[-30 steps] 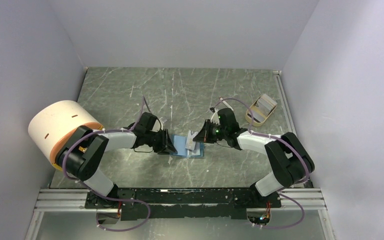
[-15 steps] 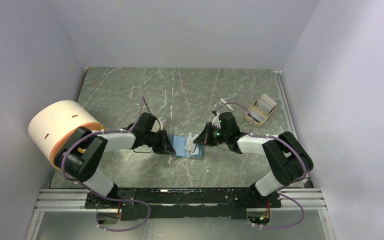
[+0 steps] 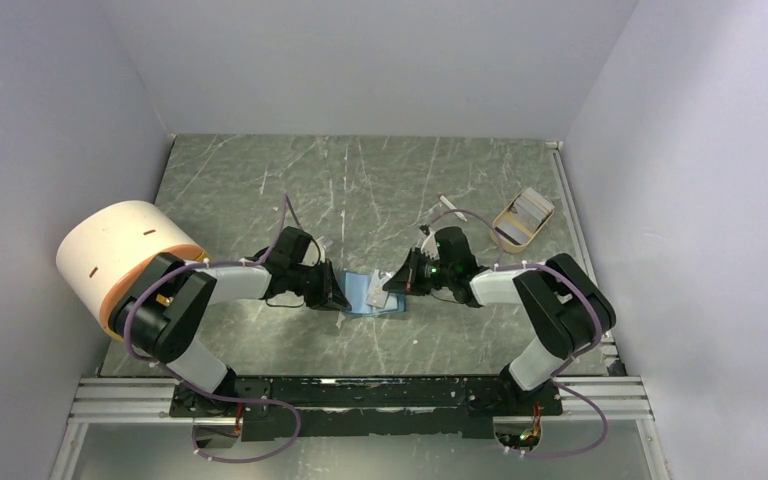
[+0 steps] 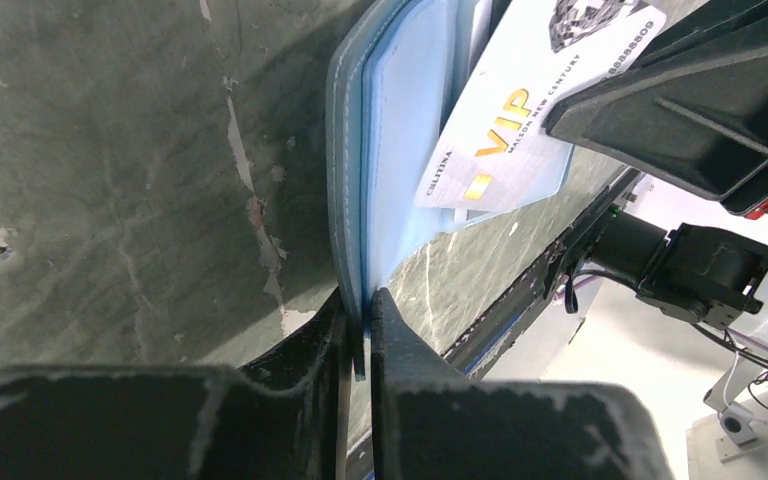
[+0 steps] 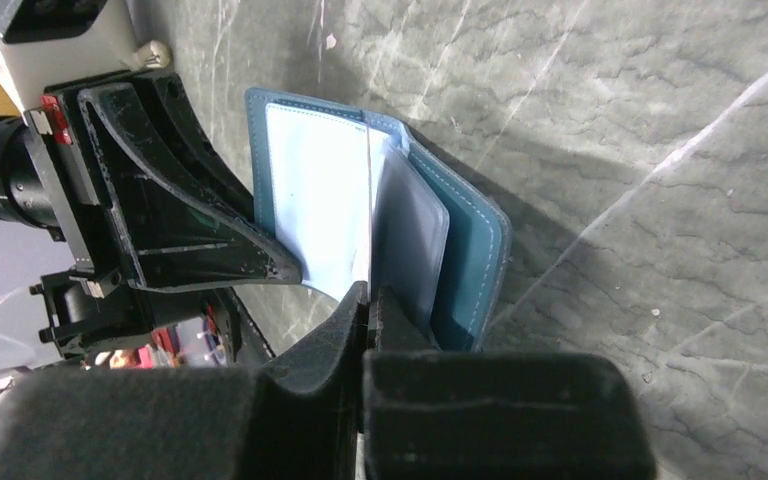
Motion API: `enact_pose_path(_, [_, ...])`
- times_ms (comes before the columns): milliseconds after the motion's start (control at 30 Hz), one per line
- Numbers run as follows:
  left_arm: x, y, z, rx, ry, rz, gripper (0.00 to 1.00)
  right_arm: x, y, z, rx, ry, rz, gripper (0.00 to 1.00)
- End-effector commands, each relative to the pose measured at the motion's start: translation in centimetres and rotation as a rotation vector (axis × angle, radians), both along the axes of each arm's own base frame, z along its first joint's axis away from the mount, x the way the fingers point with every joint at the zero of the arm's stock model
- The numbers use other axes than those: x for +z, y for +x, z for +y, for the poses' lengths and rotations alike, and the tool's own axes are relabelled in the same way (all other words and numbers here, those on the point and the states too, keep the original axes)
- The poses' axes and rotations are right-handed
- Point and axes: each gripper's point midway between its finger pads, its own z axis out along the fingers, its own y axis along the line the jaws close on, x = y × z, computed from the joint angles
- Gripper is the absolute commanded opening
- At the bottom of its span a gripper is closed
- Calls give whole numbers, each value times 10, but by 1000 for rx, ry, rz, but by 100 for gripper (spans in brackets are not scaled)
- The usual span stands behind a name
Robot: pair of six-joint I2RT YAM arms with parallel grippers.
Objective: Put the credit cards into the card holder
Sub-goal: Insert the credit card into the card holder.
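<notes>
The teal-blue card holder (image 3: 368, 293) lies open on the marble table between both arms. My left gripper (image 4: 365, 312) is shut on the holder's near edge, pinching a light blue flap (image 4: 400, 150). My right gripper (image 5: 370, 297) is shut on a white credit card (image 4: 520, 110) printed with gold "VIP". The card's lower end rests against the holder's inner slots. In the right wrist view the card (image 5: 310, 200) stands edge-up in front of the teal cover (image 5: 475, 260). More cards sit in the tan tray (image 3: 522, 220).
A large white and orange cylinder (image 3: 120, 258) stands at the left edge by the left arm. The tan tray is at the back right near the table's rail. Pale walls close in the table on three sides.
The left gripper has closed onto the card holder's edge. The right gripper has moved left and lower, bringing the white card onto the open holder.
</notes>
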Motion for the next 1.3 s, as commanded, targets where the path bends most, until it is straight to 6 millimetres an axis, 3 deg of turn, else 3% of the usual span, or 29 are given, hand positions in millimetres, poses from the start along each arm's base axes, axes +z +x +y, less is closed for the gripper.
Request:
enact_pose_path(0, [-1, -4, -2, -29, -22, 9, 9, -8, -13, 3, 48, 8, 25, 0])
enact_pose_path(1267, [10, 6, -15, -76, -83, -19, 13, -38, -15, 18, 269, -145, 110, 2])
